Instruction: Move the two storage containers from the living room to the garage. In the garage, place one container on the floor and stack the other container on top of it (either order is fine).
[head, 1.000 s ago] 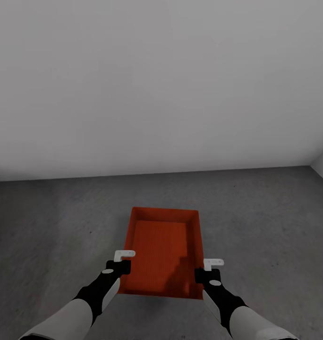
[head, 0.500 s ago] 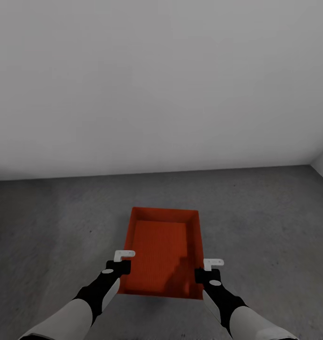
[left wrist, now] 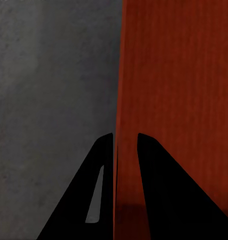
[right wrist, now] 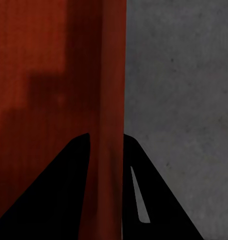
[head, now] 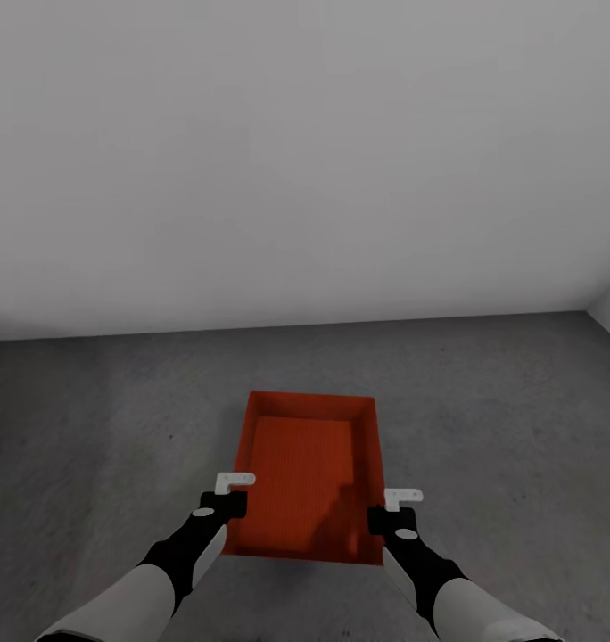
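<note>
Grey fills most of the head view: a plain light wall (head: 305, 160) above, and the dark mottled concrete floor (head: 91, 428) spreading below it, with a second wall's corner showing at 3 o'clock. Toward 6 o'clock sits one orange-red bin (head: 307, 473), open-topped and seen from above; whether it rests on the floor or hangs just over it cannot be told. The left end effector (head: 226, 504) is at the bin's left wall near the front corner, at about 7 o'clock. In the left wrist view that thin wall (left wrist: 117, 100) runs between the two dark fingers (left wrist: 101, 165), which are closed on it. The right end effector (head: 387, 517), at about 5 o'clock, grips the right wall (right wrist: 111, 100) the same way, one finger (right wrist: 76, 165) inside the bin and the other outside over the floor.
</note>
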Controlling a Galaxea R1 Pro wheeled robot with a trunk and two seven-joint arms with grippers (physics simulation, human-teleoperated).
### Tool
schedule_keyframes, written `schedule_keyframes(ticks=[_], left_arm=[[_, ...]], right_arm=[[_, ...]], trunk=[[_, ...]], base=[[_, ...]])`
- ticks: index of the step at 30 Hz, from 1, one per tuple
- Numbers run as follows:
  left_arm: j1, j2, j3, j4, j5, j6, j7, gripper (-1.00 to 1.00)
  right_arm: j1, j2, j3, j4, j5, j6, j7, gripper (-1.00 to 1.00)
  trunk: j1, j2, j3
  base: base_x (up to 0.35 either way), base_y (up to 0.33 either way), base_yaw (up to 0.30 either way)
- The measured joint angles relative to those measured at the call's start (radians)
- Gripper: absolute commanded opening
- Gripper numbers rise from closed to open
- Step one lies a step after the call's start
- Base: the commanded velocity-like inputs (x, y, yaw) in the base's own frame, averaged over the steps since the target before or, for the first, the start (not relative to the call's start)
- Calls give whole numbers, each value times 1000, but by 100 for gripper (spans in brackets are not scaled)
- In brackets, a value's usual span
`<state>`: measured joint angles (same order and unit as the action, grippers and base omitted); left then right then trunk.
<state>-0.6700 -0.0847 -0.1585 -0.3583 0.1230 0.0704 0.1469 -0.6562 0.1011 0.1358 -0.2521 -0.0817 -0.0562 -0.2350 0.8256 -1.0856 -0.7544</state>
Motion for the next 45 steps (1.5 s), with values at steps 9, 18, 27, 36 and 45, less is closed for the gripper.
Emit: schedule_keyframes(ticks=[9, 18, 27, 36, 45], left_arm=[[0, 0, 1, 1, 0, -2, 0, -100], [0, 3, 1, 0, -1, -1, -4, -100], [0, 3, 1, -1, -1, 0, -4, -100], [0, 2, 1, 0, -1, -1, -4, -100], [0, 2, 2, 1, -2, -2, -3, -100]], right_arm=[[0, 0, 0, 0, 0, -1, 0, -100], [0, 3, -3, 1, 1, -2, -1, -100], [0, 3, -3, 1, 2, -2, -1, -100], [0, 2, -3, 1, 1, -2, -1, -100], [0, 2, -2, 1, 1, -1, -1, -100]], trunk=[[0, 0, 0], [0, 0, 0], [0, 0, 0], [0, 0, 0], [0, 0, 0]], base=[[205, 0, 0], [51, 0, 0], [3, 0, 0], [146, 0, 0], [180, 0, 0]])
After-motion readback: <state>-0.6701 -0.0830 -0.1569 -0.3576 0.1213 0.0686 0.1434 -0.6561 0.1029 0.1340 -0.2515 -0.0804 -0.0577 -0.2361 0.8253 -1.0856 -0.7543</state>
